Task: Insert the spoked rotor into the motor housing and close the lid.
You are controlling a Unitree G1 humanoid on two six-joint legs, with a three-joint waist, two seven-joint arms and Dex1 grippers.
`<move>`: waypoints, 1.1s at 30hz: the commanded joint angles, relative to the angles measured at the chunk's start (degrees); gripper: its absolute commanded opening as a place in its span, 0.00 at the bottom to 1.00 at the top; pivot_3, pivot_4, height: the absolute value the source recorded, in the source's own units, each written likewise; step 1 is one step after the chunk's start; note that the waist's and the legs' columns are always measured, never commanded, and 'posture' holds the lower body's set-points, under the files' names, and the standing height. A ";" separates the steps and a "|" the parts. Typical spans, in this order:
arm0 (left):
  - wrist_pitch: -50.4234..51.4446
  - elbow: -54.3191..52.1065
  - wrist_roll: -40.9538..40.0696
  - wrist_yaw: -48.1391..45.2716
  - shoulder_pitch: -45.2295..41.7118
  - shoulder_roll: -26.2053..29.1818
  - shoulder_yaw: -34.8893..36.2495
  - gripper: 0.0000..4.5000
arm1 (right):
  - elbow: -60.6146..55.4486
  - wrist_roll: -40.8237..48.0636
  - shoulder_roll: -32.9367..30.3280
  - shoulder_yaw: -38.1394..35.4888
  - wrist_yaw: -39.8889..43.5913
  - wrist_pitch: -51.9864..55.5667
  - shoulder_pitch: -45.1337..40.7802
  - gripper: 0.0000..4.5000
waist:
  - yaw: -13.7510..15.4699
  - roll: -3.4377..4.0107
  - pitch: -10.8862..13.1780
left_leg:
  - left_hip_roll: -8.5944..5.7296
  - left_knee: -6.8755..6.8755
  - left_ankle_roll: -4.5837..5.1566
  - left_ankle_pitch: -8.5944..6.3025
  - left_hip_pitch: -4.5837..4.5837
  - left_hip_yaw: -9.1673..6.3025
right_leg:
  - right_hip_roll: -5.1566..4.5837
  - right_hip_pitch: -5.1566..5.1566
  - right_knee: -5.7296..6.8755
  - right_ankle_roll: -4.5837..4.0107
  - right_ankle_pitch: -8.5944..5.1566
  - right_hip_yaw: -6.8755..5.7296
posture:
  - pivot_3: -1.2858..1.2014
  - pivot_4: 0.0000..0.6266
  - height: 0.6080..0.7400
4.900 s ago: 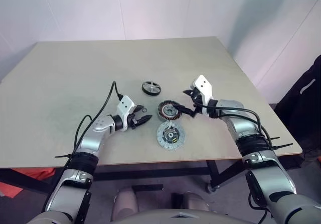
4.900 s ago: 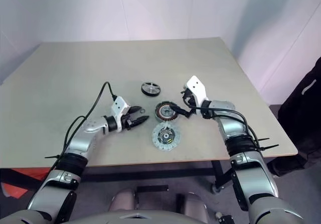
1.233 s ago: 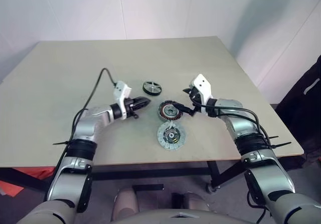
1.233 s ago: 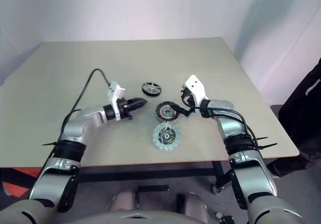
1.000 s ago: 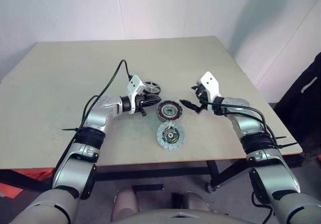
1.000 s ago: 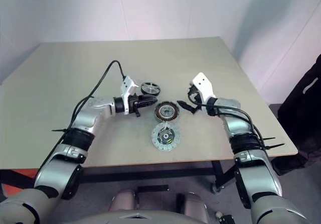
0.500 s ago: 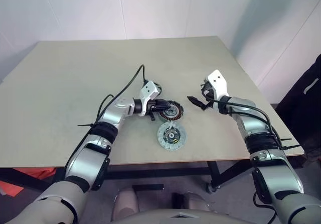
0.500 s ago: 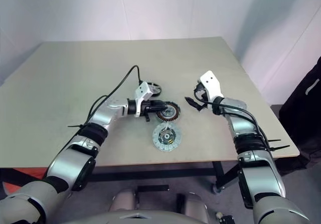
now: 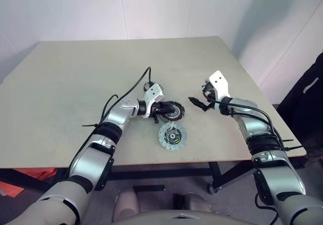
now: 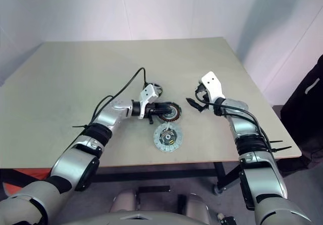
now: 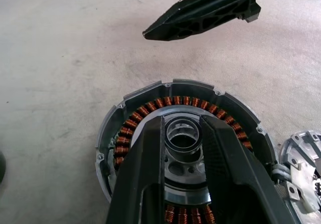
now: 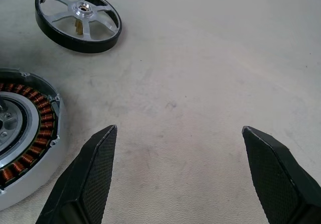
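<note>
The motor housing [image 9: 174, 112], a dark ring with copper coils [image 11: 150, 106], lies at the table's middle. My left gripper [image 9: 165, 109] reaches over it from the left, shut on a small metal ring [image 11: 183, 136] held above the housing's centre. The spoked rotor [image 12: 77, 18], black rim and silver spokes, lies flat just behind the housing, partly hidden by my left wrist in the eye views. The lid [image 9: 171, 136], a silvery disc with a black hub, lies in front of the housing. My right gripper [image 9: 197, 104] hovers to the right of the housing, open wide and holding nothing.
The beige table [image 9: 75, 73] stretches bare to the left and far side. Its right edge runs close behind my right arm. A black cable [image 9: 128, 91] loops up from my left forearm.
My left gripper has swung right, from beside the rotor to over the housing's centre, now shut. My right gripper has drawn back from the housing's edge to the right and stays open.
</note>
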 commanded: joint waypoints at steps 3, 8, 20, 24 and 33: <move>-2.04 -0.80 0.64 1.86 -0.24 -0.38 0.64 0.52 | -2.12 0.07 0.09 -0.69 -0.21 -0.27 -0.33 1.00 | 0.01 0.00 0.00 | 0.00 0.00 0.00 0.00 0.00 0.00 | 0.00 0.00 0.00 0.00 0.00 0.00 | 0.52 0.00 1.00; -1.85 -1.37 -1.00 2.48 -0.63 -0.27 2.60 0.59 | -2.42 0.13 0.18 -0.48 0.24 -0.23 -0.23 1.00 | 0.01 0.00 0.00 | 0.00 0.00 0.00 0.00 0.00 0.00 | 0.00 0.00 0.00 0.00 0.00 0.00 | 0.52 0.00 1.00; 5.99 -13.29 -10.87 9.25 1.36 5.58 16.19 0.59 | -9.14 2.22 2.92 0.43 5.06 0.39 1.35 0.96 | -0.13 0.00 0.01 | 0.03 0.00 0.01 -0.01 0.00 0.00 | 0.00 -0.01 0.01 0.00 0.00 -0.02 | 0.52 0.00 1.00; 7.79 -17.53 -11.57 11.66 5.60 7.40 17.69 0.60 | -10.19 2.12 4.19 1.27 6.50 0.45 1.43 0.72 | -0.22 0.01 0.00 | 0.02 -0.01 0.01 -0.01 0.02 0.00 | 0.00 -0.01 0.00 0.00 0.00 -0.02 | 0.52 0.00 1.00; 9.86 -23.90 -12.73 17.77 13.03 7.81 19.47 0.60 | -10.25 0.38 5.59 5.53 7.85 1.90 0.92 0.32 | -0.21 -0.02 0.02 | 0.04 -0.01 0.00 -0.02 -0.01 -0.01 | 0.00 -0.01 -0.02 0.00 -0.01 -0.03 | 0.52 0.00 1.00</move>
